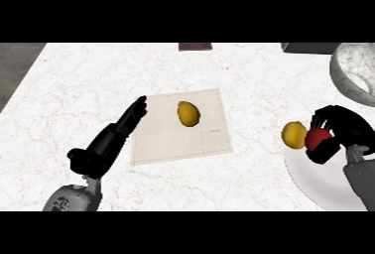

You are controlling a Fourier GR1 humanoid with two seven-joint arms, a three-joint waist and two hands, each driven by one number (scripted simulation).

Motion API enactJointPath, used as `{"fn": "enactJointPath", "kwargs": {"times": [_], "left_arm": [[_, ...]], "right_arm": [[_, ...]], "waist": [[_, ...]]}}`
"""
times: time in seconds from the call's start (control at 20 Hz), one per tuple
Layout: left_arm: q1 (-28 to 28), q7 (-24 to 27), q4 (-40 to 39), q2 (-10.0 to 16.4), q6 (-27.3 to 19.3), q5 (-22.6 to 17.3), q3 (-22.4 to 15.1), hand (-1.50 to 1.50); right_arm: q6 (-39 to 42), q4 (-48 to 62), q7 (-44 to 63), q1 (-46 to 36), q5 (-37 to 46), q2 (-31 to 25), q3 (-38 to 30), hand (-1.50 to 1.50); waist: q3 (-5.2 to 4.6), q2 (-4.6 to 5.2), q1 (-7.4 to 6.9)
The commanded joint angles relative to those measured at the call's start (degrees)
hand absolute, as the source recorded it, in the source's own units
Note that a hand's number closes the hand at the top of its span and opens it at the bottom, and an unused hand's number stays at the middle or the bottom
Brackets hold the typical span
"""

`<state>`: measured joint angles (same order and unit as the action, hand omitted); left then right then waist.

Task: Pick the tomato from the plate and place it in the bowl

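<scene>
Nearest to me, at the right, the round white plate (322,187) lies on the white marble bench (88,84), cut off by the view's right edge. At the near left my left hand (104,148) rests with its fingers straight and released. It holds nothing and points toward the far right. I judge it is parked there to stay clear of the working side.

Over the far part of the plate my right hand (338,128) is grasping the red tomato (316,139), its black fingers curled round the fruit from the far side and the right so it can be carried. The tomato is small, round, smooth and a plain deep red, about half hidden by those fingers. I cannot tell whether it rests on the plate or hangs just clear of it.

Just left of the tomato, a yellow oval fruit (294,134) sits at the plate's far left rim. Further left, mid-bench, a pale beige rectangular mat (176,145) carries a second yellow oval fruit (189,113) toward its far edge.

Farthest, at the right, stands the speckled grey-white bowl (351,74), a short way beyond the tomato. I judge the carry runs far and slightly right, rising over the bowl's near rim.
</scene>
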<state>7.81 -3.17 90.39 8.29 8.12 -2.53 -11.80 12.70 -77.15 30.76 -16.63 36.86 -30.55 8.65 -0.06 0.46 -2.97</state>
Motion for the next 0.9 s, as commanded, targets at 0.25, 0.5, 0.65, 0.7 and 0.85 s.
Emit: {"fn": "enactJointPath", "kwargs": {"times": [0.25,0.5,0.65,0.7,0.85], "left_arm": [[1.85,1.03,-2.48,-0.47,-0.99,0.33,2.50,0.00],[-1.41,0.62,-0.97,0.43,0.56,-0.26,1.84,0.00],[0.37,-1.33,-0.51,-1.36,-1.95,1.11,1.48,0.00],[0.74,-0.78,-1.23,-1.21,-0.94,0.69,1.59,0.00],[1.55,-4.40,1.95,-0.19,0.70,-0.82,2.74,0.00]], "right_arm": [[-4.89,6.36,-13.94,-16.21,9.48,-2.76,3.46,1.50],[-11.53,1.94,-13.40,-19.38,4.47,-0.04,-4.51,1.50],[-15.14,3.05,-15.83,-20.18,0.08,0.79,-10.23,1.50],[-13.73,4.96,-16.13,-23.03,-0.52,-0.02,-11.44,1.50],[-15.86,9.03,-19.20,-21.81,-0.55,0.02,-14.00,1.50]], "waist": [[0.06,-0.21,1.91],[0.05,-0.48,2.42],[0.10,-0.47,2.75],[0.08,-0.38,2.53],[0.08,-0.41,2.56]]}}
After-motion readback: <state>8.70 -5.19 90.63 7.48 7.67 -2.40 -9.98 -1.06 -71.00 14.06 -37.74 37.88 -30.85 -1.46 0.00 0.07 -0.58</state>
